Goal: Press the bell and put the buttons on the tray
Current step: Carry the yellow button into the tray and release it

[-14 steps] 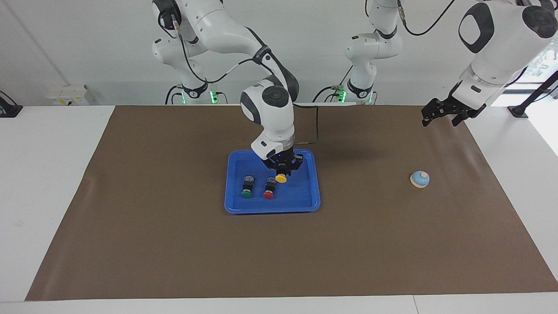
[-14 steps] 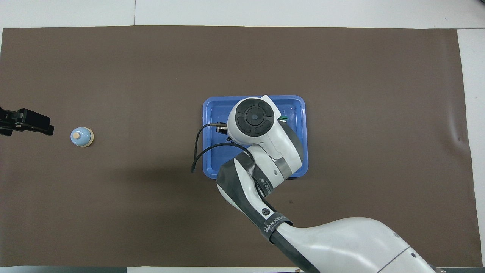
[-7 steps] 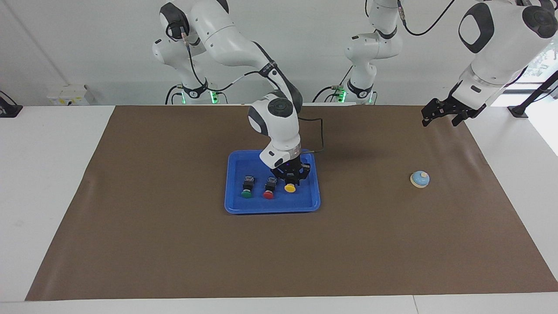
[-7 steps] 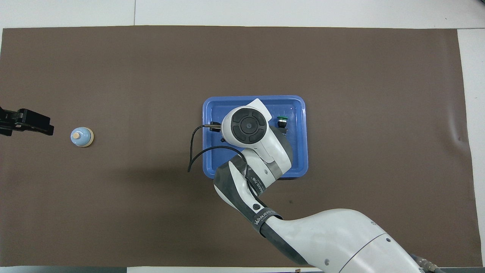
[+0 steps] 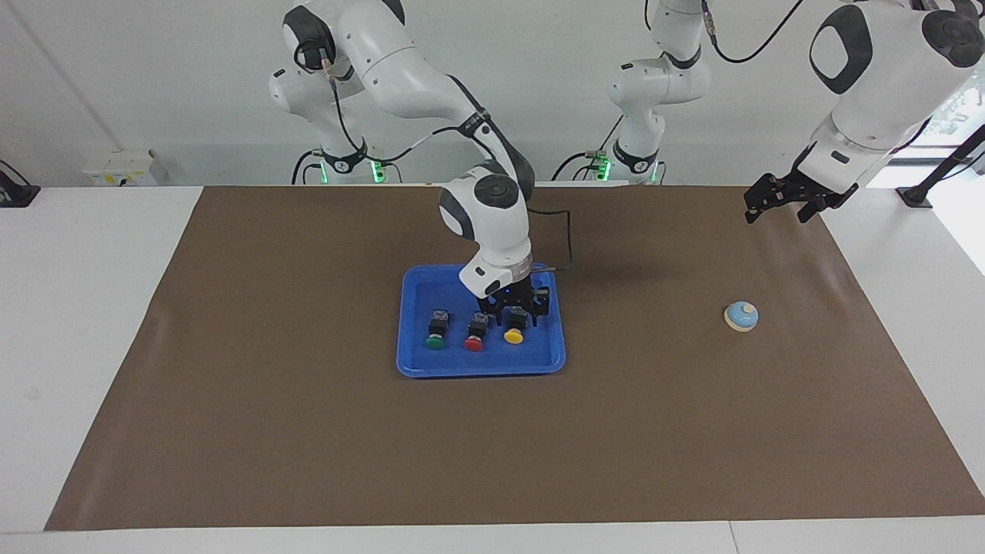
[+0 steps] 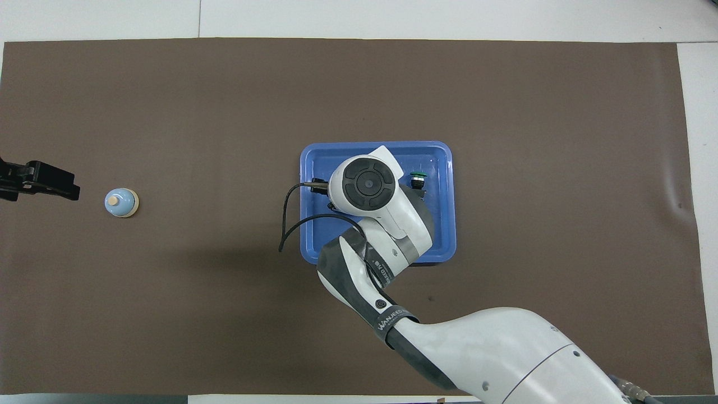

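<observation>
The right pincer (image 5: 515,314) stands open astride the yellow button (image 5: 513,332), resting in the tray (image 5: 554,362) beside the red button (image 5: 475,339) and green button (image 5: 435,338). Placement looks complete; retract straight upward. The left pincer (image 5: 781,201) waits open, apart from the bell (image 5: 741,315).

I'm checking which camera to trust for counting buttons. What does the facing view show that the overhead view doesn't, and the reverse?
Only the facing view shows the red button, the yellow button and the right gripper open just above the yellow one. Only the overhead view shows the tray from straight above, with the right arm covering those two buttons. Both show the green button, the bell and the waiting left gripper, open.
</observation>
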`<state>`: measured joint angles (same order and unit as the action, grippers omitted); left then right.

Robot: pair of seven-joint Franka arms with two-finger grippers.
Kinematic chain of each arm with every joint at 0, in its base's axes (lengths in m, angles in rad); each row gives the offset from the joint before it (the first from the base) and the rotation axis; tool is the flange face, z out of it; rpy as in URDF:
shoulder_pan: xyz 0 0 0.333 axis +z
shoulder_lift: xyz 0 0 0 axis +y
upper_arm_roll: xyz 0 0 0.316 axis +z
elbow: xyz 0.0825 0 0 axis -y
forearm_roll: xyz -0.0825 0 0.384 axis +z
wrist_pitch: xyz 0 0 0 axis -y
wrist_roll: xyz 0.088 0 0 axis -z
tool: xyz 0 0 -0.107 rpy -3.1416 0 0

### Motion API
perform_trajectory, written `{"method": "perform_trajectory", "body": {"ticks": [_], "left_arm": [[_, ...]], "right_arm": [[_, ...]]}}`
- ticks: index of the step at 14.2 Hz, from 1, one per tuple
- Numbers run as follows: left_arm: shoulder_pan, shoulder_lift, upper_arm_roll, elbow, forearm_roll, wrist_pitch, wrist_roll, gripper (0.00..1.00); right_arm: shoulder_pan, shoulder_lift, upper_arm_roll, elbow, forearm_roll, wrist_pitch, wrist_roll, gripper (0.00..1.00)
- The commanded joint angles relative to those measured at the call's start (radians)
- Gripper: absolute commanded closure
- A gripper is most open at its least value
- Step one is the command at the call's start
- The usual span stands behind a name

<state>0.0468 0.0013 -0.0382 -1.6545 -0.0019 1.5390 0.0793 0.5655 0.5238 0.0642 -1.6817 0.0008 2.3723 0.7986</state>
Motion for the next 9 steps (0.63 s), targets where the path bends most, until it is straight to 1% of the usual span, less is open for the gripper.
{"method": "perform_trajectory", "body": {"ticks": [1, 3, 4, 7, 9], "left_arm": [[0.002, -0.023, 0.001, -0.021, -0.004, 0.016, -0.006, 0.00], [0.002, -0.023, 0.001, -0.021, -0.004, 0.016, -0.006, 0.00], [0.002, -0.023, 0.001, -0.021, -0.004, 0.016, -0.006, 0.00], [0.002, -0.023, 0.001, -0.021, -0.004, 0.016, -0.006, 0.00], [0.002, -0.023, 0.001, -0.021, -0.004, 0.016, -0.006, 0.00]], "right_arm": [[-0.051, -0.056, 0.005, 0.011, -0.001, -0.105, 0.018, 0.00], [-0.114, -0.120, 0.008, 0.004, 0.001, -0.213, -0.027, 0.00], [-0.140, -0.154, 0.006, 0.000, 0.001, -0.279, -0.088, 0.00], [-0.272, -0.250, 0.006, -0.003, 0.002, -0.464, -0.341, 0.00], [-0.358, -0.300, 0.006, -0.001, 0.004, -0.548, -0.528, 0.00]]}}
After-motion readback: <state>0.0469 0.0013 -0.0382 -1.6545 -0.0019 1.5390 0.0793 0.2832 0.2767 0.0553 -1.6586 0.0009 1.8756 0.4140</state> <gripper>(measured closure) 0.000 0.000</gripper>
